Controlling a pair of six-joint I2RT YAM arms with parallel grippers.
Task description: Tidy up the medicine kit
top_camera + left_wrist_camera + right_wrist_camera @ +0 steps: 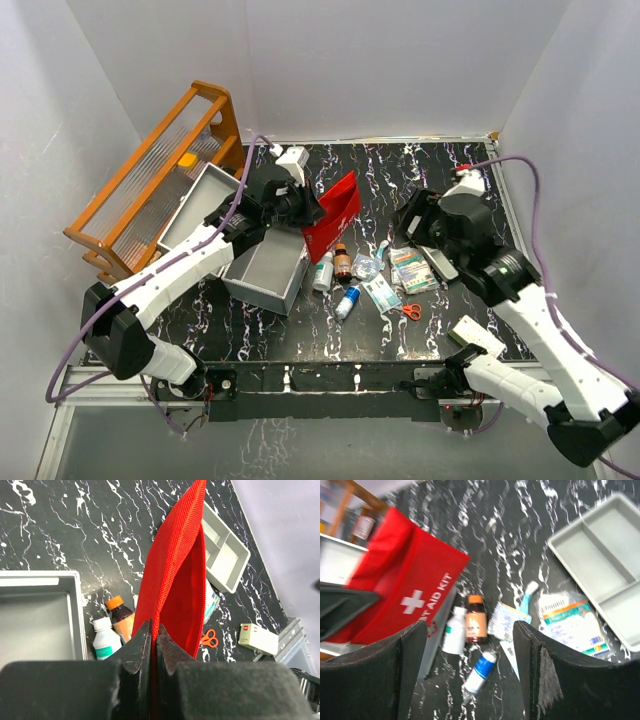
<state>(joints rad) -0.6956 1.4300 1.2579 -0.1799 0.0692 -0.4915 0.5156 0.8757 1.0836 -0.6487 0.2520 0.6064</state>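
The medicine kit, a large light-grey hard box (262, 263), lay open at left. The left gripper (154, 630), jaws pressed together, pinched the red fabric first-aid pouch (171, 580) beside it, likely for packing; the right gripper (470, 626) hung spread over loose packets (506, 620).

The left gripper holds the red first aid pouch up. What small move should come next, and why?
Probably lower the right gripper onto the loose packets. Its open jaws are near those packets in the top view, while the left gripper is shut on the red first aid pouch, whose mouth gapes open.
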